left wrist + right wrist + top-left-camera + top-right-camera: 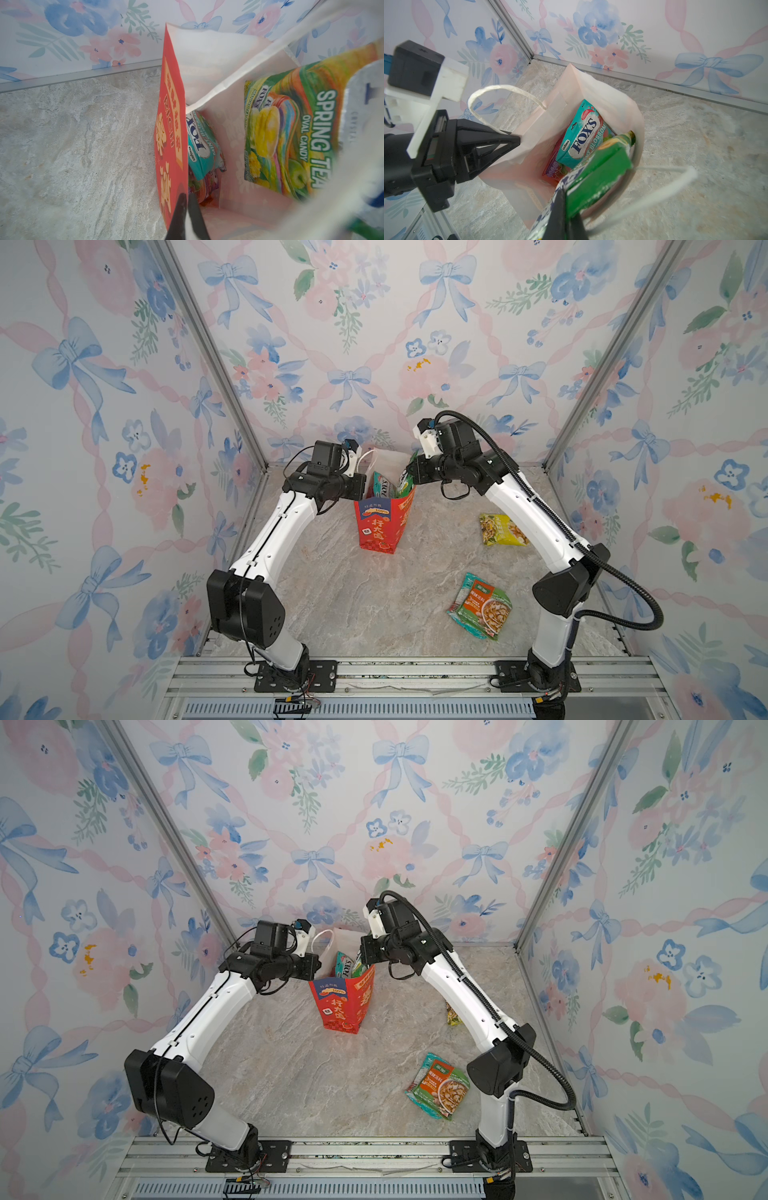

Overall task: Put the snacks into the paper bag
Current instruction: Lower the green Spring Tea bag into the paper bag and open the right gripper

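Over paper bag [384, 526]: right hand [564, 209] clamps green snack [600, 176]; left hand [188, 209] pinches bag wall.

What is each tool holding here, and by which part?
Left tool pinches the red paper bag at its top rim. Right tool grips the green crinkly plastic snack packet by one end.

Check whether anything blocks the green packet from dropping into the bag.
Nothing visible does. The right end effector holds the green packet over the paper bag's open mouth, which the left end effector holds open by its rim; the teal packet lies lower inside.
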`<act>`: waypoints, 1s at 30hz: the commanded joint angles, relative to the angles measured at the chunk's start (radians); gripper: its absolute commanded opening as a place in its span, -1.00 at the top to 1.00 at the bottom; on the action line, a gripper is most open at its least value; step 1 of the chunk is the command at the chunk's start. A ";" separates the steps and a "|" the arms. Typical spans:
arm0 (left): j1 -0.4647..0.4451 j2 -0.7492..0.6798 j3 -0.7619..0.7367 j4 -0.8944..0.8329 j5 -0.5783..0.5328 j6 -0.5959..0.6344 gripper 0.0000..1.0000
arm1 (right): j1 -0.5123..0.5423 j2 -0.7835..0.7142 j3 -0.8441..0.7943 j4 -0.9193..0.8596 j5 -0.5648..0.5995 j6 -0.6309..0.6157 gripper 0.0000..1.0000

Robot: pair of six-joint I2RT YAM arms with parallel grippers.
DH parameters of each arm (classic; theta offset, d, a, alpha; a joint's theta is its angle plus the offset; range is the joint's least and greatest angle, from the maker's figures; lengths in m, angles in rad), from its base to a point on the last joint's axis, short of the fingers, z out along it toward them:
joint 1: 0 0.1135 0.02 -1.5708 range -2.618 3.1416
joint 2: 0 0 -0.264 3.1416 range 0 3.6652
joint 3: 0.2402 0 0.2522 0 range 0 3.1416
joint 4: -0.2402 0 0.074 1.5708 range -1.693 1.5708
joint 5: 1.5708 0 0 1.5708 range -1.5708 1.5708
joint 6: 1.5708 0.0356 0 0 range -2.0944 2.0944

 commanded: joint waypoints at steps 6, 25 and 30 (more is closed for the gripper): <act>-0.003 -0.003 -0.015 -0.025 0.020 0.002 1.00 | 0.020 0.076 0.160 -0.076 0.022 -0.032 1.00; -0.006 0.006 -0.015 -0.025 0.020 0.003 1.00 | 0.067 0.166 0.352 -0.083 -0.004 -0.025 -0.56; -0.005 0.005 -0.016 -0.025 0.019 0.004 1.00 | 0.066 -0.002 0.118 0.071 0.005 -0.022 -0.83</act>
